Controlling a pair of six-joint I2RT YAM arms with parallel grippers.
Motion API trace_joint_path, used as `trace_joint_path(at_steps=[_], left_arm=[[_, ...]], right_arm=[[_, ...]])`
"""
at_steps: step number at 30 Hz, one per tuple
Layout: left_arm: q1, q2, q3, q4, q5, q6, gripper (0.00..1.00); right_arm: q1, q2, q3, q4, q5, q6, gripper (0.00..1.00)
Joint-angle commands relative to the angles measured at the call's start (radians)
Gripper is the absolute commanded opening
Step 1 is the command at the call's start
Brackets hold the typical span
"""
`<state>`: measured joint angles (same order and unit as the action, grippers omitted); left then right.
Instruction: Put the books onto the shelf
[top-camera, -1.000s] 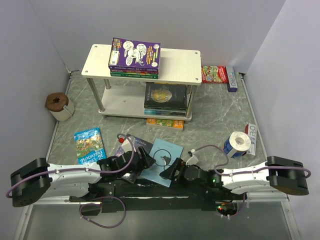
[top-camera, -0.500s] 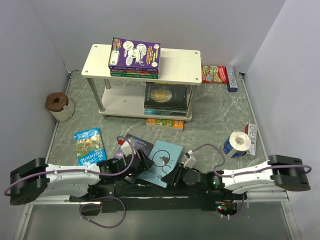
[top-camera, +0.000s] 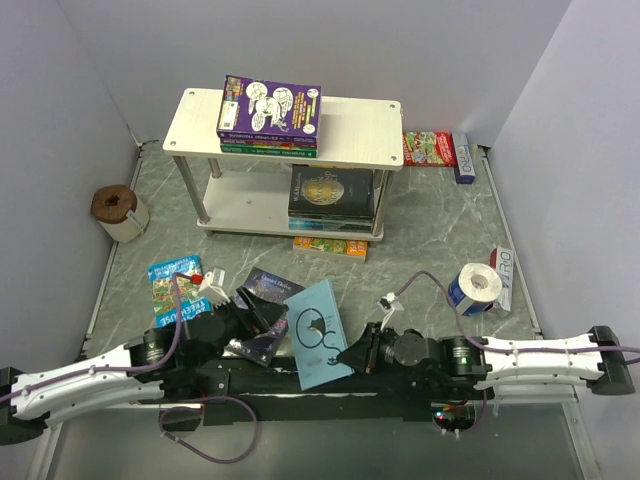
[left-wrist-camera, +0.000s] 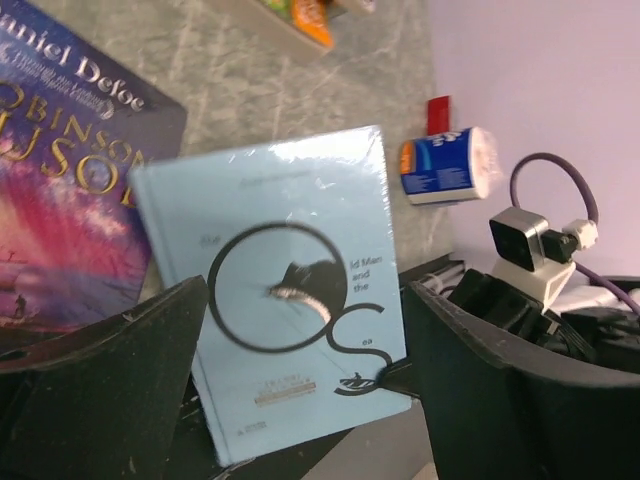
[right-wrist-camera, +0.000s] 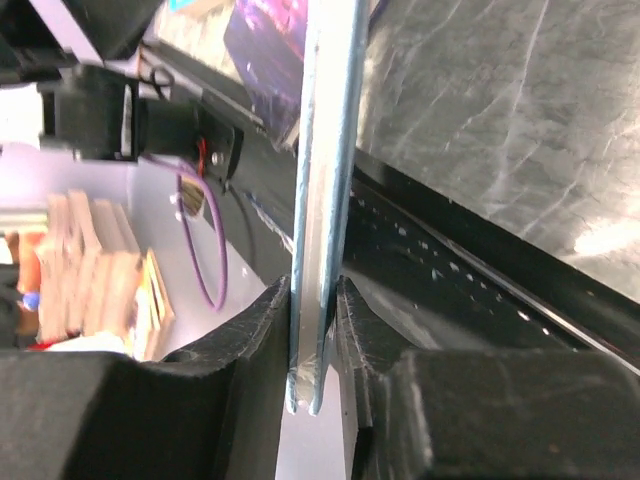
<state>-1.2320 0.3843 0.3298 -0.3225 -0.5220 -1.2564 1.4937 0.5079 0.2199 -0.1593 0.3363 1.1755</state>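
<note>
Light-blue book (top-camera: 318, 338): thin paperback with a black swirl, at the near middle of the table (top-camera: 430, 230). It is raised at a tilt and sits well short of the shelf (top-camera: 352, 132).
Right gripper (top-camera: 354, 356): clenched on the book's near right edge. The wrist view shows the fingers (right-wrist-camera: 262, 330) pressed on both covers, with the book edge-on between them.
Left gripper (top-camera: 243, 318): released, jaws spread wide just left of the book, gripping nothing.
Neighbours: a dark purple book (top-camera: 263, 297) lies flat just left of the light-blue one. A blue-green book (top-camera: 172, 285) lies farther left, and a tape roll (top-camera: 473, 287) is to the right.
Shelf load: purple-topped stack (top-camera: 270, 108) on the top board, dark starry book (top-camera: 331, 190) on the lower board.
Step in hand: by judgement, holding the book up for the open left gripper to take.
Doing it well: the pinch is shallow and at one edge, so the thin book may sag or swing. It should stay clamped until the left gripper holds it, then rise before travelling far, clear the dark purple book, and aim for the bare right part of the top board.
Changed over the last second: the book lay flatter between both grippers and now stands steeper, turned lengthwise. The right jaws have closed on it. The left jaws have widened, and that arm has drawn back to the left.
</note>
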Motion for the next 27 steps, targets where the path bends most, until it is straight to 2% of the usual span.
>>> trace_joint_path(at_steps=[1,2,6,11,12,14,19,24,27], left_arm=[[-0.004,-0.082,-0.05,0.008,0.032,0.067,0.89],[-0.004,-0.096,-0.081,0.063,0.072,0.078,0.91],[-0.003,-0.145,-0.12,0.118,0.126,0.072,0.99],[-0.003,-0.188,-0.144,0.132,0.168,0.069,1.0],[-0.004,-0.211,-0.144,0.125,0.169,0.072,0.96],[-0.004,-0.246,-0.152,0.126,0.178,0.087,0.96],[-0.003,-0.425,-0.205,0.249,0.232,0.159,0.96],[-0.003,-0.53,-0.229,0.283,0.266,0.245,0.96],[-0.003,-0.524,-0.199,0.237,0.261,0.291,0.96]], right_arm=[[-0.004,-0.103,0.15,-0.091,0.001,-0.117,0.0],[-0.004,-0.133,0.168,-0.115,0.012,-0.128,0.0],[-0.019,-0.166,0.277,-0.196,-0.008,-0.181,0.0],[-0.056,-0.18,0.348,-0.259,-0.071,-0.208,0.0],[-0.059,-0.183,0.363,-0.266,-0.075,-0.209,0.0],[-0.069,-0.192,0.377,-0.281,-0.089,-0.212,0.0],[-0.096,-0.172,0.427,-0.312,-0.149,-0.234,0.0],[-0.196,-0.149,0.489,-0.327,-0.319,-0.264,0.0],[-0.259,-0.129,0.532,-0.344,-0.449,-0.286,0.0]])
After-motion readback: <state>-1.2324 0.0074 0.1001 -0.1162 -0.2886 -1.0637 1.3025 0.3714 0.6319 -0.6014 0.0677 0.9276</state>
